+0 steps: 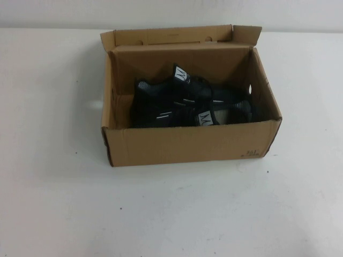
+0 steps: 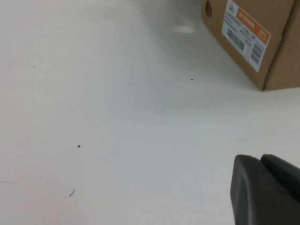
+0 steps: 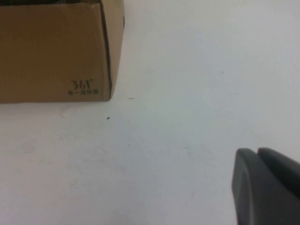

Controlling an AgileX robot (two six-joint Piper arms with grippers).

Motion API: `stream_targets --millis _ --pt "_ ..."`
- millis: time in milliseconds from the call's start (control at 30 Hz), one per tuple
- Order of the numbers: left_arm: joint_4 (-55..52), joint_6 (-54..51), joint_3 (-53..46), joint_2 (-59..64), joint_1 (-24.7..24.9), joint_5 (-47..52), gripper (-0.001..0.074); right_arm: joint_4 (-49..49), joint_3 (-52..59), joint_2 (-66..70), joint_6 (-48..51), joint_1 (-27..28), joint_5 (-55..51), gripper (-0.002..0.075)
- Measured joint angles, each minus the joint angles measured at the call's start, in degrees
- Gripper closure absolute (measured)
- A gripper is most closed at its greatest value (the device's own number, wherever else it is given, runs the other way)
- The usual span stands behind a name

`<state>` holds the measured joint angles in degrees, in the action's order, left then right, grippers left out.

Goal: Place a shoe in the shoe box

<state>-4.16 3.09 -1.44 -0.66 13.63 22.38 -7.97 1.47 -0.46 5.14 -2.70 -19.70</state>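
You have two black sneakers inside the shoe box (image 1: 187,144), both visible only from the high view. The shoe (image 1: 185,115) lies along the near wall with its white tongue label facing up; its pair-mate (image 1: 166,88) sits just behind it, touching, label tilted toward the back wall. Which is which you cannot settle beyond that; the mesh blends together in the shadow. The box stands open mid-table, flaps up at the back, finger hole in its right end wall, small dark print at the near right corner. The right wrist view gives you that print close up, on the box corner; the left wrist view gives you what the high view hides: an orange-and-white barcode sticker (image 2: 245,32) on the outer left end wall, beside another finger hole. The left gripper (image 2: 265,190) hangs low over bare table, well apart from the box; the right gripper (image 3: 267,185) likewise on its side. Each shows only a dark finger edge, but both are shut on nothing. The table (image 1: 171,214) is white, faintly speckled; a pale wall runs behind.
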Motion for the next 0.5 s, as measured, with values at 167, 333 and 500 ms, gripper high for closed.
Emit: stream_targets --millis 167,333,500 --pt "0.0 0.0 0.0 0.0 0.0 0.0 0.0736 2.25 0.0 0.0 -4.03 0.0 -0.36 0.0742" --pt "0.0 0.0 0.0 0.0 0.0 0.0 0.0736 4.08 0.0 0.0 -6.09 0.38 -1.25 0.0742" --pt "0.0 0.0 0.0 0.0 0.0 0.0 0.0736 10.18 0.0 0.0 -11.21 2.77 -2.58 0.0742"
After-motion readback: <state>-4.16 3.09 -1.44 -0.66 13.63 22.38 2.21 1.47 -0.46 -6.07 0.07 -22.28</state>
